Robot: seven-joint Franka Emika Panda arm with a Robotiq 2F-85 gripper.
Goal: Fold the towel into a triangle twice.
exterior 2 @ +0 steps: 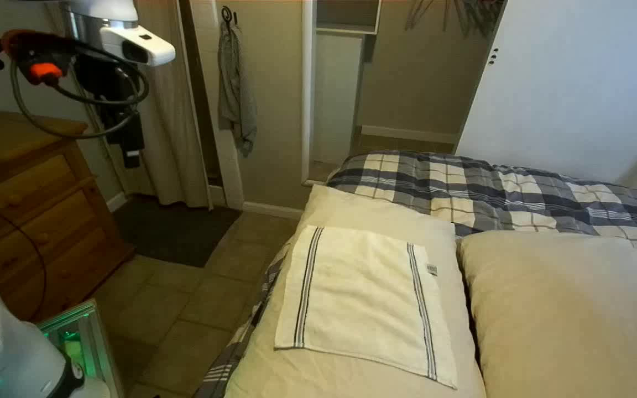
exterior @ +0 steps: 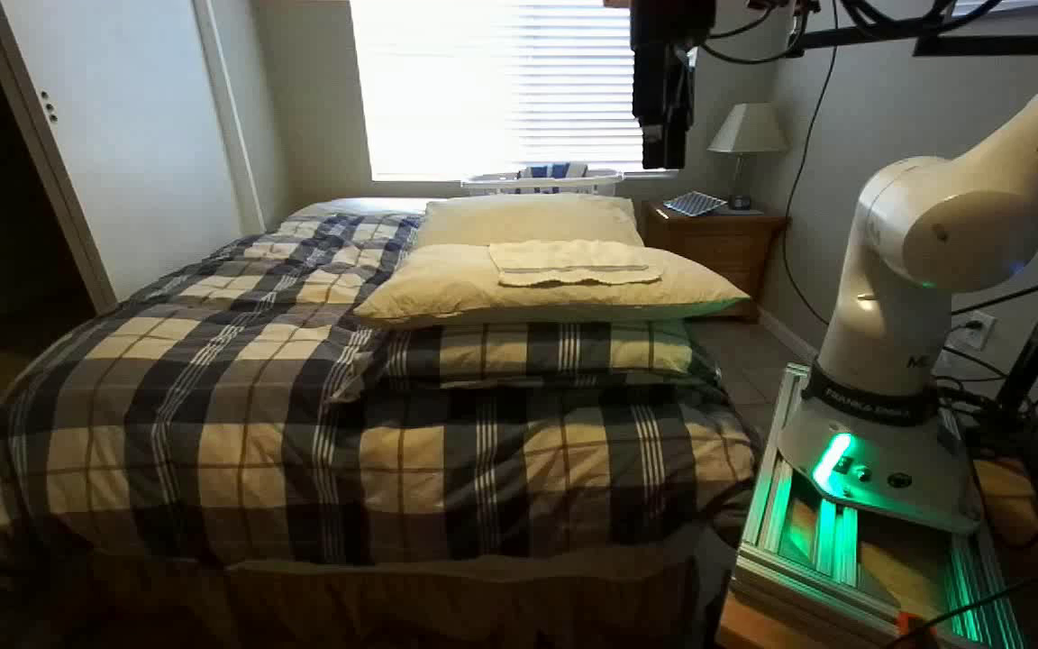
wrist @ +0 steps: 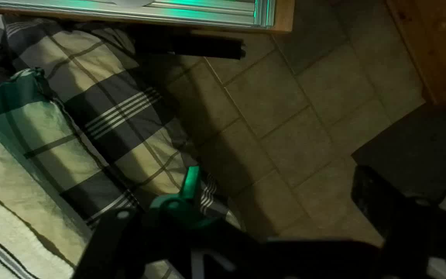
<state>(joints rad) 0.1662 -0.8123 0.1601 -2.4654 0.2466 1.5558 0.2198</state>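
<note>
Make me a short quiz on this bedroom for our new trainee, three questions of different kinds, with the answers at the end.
1. Pick one: how does the towel lie on the pillow? A, rolled up; B, spread flat; C, crumpled in a ball.
2. True or false: the hand is gripping the towel.
3. Fill in the missing word: the lamp stands on the ...

Key: 1, B. 2, false; it is open. 3, nightstand.
</note>
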